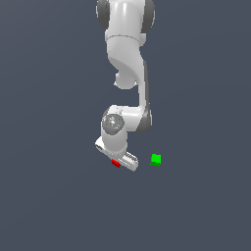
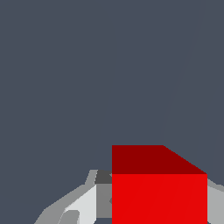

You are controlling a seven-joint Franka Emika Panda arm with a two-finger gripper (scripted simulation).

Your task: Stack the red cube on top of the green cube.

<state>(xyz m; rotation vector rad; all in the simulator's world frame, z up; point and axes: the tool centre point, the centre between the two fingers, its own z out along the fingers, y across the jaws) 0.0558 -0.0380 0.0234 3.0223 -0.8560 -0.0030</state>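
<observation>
The red cube sits between the fingers of my white gripper, mostly hidden under the hand in the exterior view. In the wrist view the red cube fills the space between the fingers, which press against both of its sides. The gripper is shut on it. The green cube rests on the dark floor toward the exterior view's right of the gripper, a short gap away, apart from the red cube. The green cube does not show in the wrist view.
The white arm reaches down from the top of the exterior view. The flat dark grey floor lies all around the two cubes.
</observation>
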